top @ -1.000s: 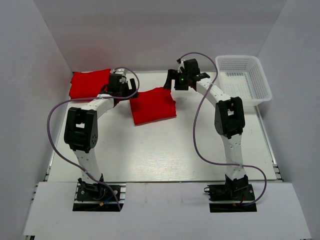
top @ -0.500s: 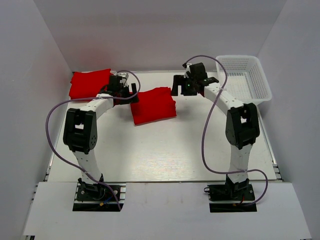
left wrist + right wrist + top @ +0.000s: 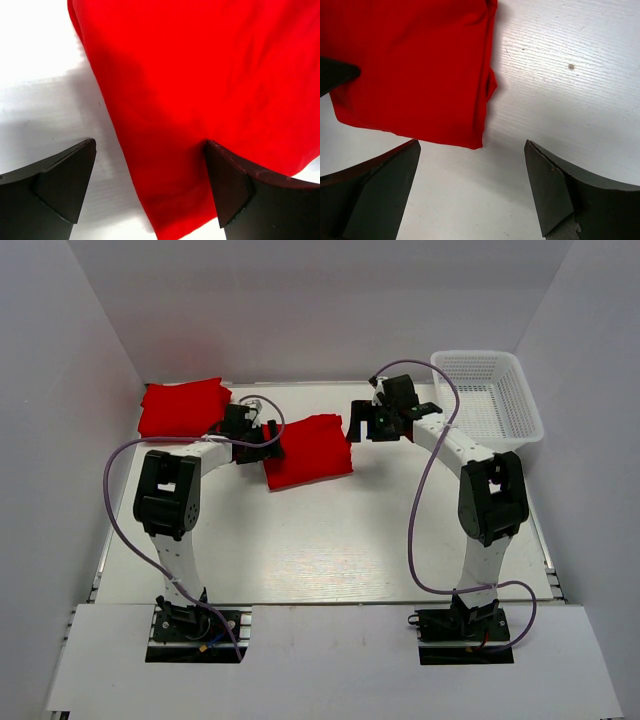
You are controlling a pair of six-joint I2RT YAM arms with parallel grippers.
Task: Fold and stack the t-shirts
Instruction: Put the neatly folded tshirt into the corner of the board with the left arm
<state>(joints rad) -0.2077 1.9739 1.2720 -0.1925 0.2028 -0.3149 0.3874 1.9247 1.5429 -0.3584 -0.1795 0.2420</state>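
A folded red t-shirt (image 3: 309, 450) lies flat at the middle back of the table. A second folded red t-shirt (image 3: 183, 407) lies at the back left corner. My left gripper (image 3: 270, 432) is open and low at the middle shirt's left edge; in the left wrist view (image 3: 150, 187) its jaws straddle that edge of the cloth (image 3: 210, 85). My right gripper (image 3: 358, 420) is open and empty just off the shirt's back right corner; in the right wrist view (image 3: 472, 187) the shirt's corner (image 3: 415, 65) lies ahead of the jaws, over bare table.
A white mesh basket (image 3: 486, 396) stands at the back right corner. White walls close the table at the back and on both sides. Purple cables loop from both arms.
My left gripper has moved down and a little nearer at the middle shirt's left edge. My right gripper has moved a little right and nearer, staying open.
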